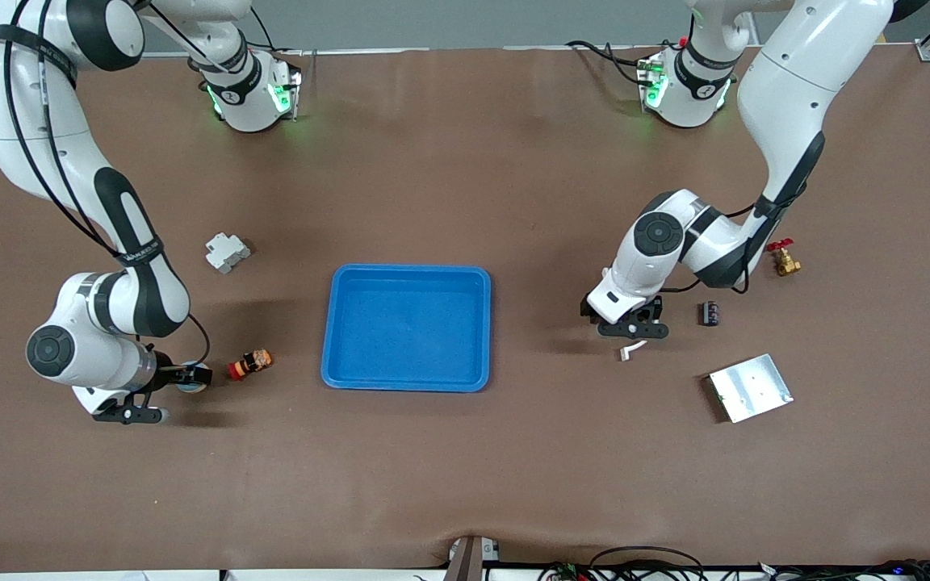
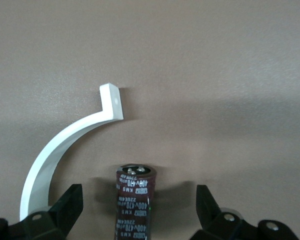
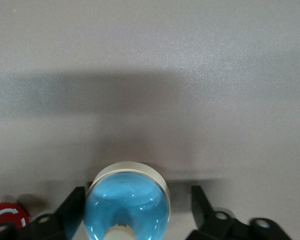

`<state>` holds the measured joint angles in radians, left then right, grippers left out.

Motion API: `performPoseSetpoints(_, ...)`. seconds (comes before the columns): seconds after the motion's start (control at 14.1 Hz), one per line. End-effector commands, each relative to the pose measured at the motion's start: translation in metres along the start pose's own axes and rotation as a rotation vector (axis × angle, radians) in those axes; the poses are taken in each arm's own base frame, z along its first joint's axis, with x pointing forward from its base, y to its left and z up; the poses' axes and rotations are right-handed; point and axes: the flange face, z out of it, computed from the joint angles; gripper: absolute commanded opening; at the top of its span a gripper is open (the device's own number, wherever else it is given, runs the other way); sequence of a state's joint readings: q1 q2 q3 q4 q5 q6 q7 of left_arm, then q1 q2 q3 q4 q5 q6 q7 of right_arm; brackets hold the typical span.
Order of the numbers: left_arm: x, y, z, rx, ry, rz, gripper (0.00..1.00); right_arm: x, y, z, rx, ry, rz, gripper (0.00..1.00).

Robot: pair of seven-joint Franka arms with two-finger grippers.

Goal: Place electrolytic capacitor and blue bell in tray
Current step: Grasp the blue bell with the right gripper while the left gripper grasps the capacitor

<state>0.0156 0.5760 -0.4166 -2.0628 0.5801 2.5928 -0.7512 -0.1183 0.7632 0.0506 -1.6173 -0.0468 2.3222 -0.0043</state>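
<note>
Even overhead light falls on the brown surface [image 1: 465, 452], with a pale sheen toward twelve o'clock in the front view. Soft shadows lie beside each arm. Both wrist views are sharp in their middles; a broad dark shadow band crosses each, and the jaws at six o'clock look slightly soft.

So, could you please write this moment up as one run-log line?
left claw: open around capacitor | right claw: open around blue bell | tray: holds neither
</note>
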Motion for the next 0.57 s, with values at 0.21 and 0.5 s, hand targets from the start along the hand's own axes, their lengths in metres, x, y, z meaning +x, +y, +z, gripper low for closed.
performPoseSetpoints(0.21,-0.002,0.003,0.006,-0.006,0.005,-0.139,0.31,0.002,0.007,-0.008,0.0,0.008,0.01,0.08)
performPoseSetpoints(0.5,0.005,0.005,-0.003,-0.014,0.026,-0.286,0.0,0.004,-0.02,-0.042,0.004,-0.038,-0.021,0.04)
